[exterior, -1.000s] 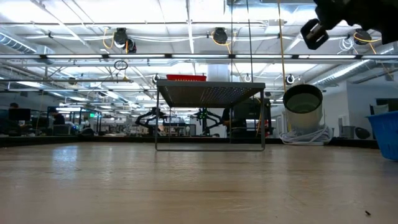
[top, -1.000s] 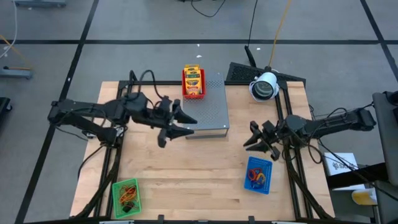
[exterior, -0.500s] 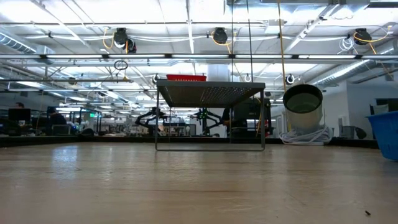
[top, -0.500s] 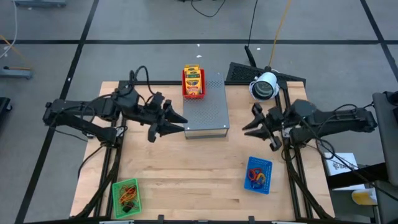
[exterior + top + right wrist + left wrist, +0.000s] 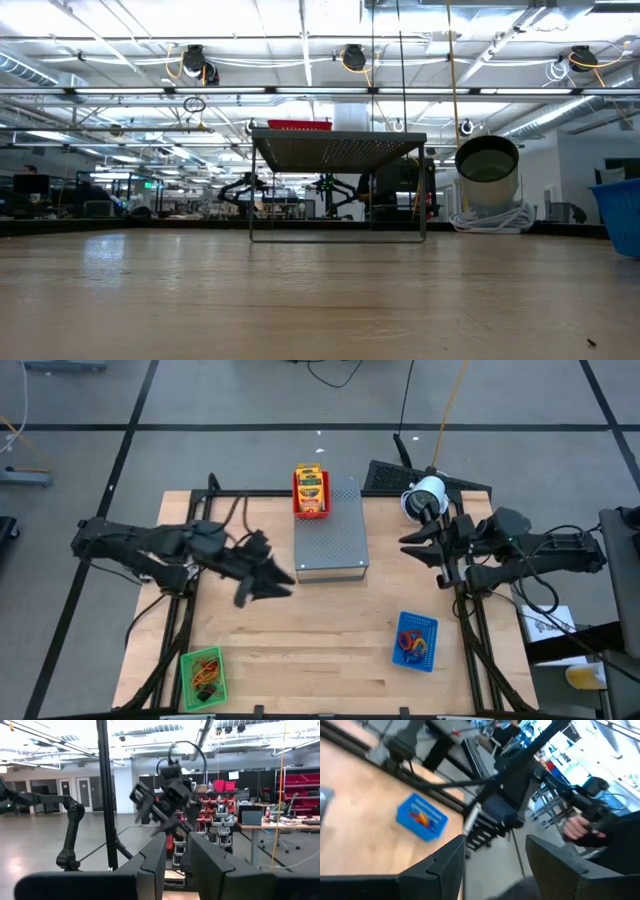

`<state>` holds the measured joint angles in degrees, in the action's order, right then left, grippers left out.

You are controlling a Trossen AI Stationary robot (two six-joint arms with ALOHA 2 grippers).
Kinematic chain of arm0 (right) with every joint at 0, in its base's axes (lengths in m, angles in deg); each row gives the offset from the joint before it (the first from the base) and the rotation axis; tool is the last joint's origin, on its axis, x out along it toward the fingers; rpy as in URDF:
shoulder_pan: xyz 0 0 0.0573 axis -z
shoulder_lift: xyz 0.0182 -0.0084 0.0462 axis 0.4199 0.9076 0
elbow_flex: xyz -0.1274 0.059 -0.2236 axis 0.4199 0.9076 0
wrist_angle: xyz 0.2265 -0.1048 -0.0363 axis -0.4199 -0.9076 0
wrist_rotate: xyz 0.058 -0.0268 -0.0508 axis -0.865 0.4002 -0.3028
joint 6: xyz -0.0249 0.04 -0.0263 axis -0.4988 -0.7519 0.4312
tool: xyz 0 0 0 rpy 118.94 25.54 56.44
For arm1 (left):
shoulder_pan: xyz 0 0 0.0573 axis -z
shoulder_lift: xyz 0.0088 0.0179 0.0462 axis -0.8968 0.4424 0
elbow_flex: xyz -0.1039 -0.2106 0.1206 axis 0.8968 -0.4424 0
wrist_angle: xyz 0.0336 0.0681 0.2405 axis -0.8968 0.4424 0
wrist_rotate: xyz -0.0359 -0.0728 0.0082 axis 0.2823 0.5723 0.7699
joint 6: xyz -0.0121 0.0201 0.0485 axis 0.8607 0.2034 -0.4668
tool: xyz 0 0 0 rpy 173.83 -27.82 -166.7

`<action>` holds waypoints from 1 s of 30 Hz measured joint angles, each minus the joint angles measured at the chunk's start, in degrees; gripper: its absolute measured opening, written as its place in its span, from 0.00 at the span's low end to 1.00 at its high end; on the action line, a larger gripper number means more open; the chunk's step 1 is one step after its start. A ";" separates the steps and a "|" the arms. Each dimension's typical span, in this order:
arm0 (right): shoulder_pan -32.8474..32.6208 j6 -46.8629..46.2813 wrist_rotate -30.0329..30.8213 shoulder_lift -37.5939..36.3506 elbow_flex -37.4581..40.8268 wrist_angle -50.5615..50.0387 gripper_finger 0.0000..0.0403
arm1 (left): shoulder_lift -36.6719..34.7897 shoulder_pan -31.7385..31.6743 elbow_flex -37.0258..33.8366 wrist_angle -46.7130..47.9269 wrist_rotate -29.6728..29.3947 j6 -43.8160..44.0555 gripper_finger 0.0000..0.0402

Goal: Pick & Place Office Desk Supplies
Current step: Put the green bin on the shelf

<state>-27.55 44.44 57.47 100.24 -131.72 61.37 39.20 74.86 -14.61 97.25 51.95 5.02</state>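
Yellow-and-green crayon packets [image 5: 311,488] stand in a red tray [image 5: 311,510] on top of the grey perforated box [image 5: 333,535]. Rubber bands [image 5: 412,644] lie in the blue tray [image 5: 430,635], and more bands with dark clips [image 5: 205,672] lie in the green tray [image 5: 190,660]. My left gripper [image 5: 272,580] hovers left of the box, open with nothing between its fingers [image 5: 495,870]. My right gripper [image 5: 412,545] hangs high, right of the box, narrowly open with nothing in it [image 5: 176,865]. Neither gripper shows in the low view.
A white round camera-like thing [image 5: 428,498] stands at the far right corner. Dark frame rails run along the table's left and right sides. A person's hand [image 5: 580,826] shows beyond the table. Bare wood lies between the box and the two near trays.
My right gripper has risen from well above the table, out of the low view, toward the far edge, with its nose tipped up. My left gripper has drawn back from the box toward the left and near edges and has rolled.
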 joint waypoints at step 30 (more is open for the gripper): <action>0.00 -14.30 1.11 0.07 0.02 -6.87 0.19 | 14.58 33.00 30.92 66.22 -4.74 29.69 0.45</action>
<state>-27.55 30.14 58.59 100.31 -131.69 54.50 53.77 107.86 16.31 163.46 47.20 34.71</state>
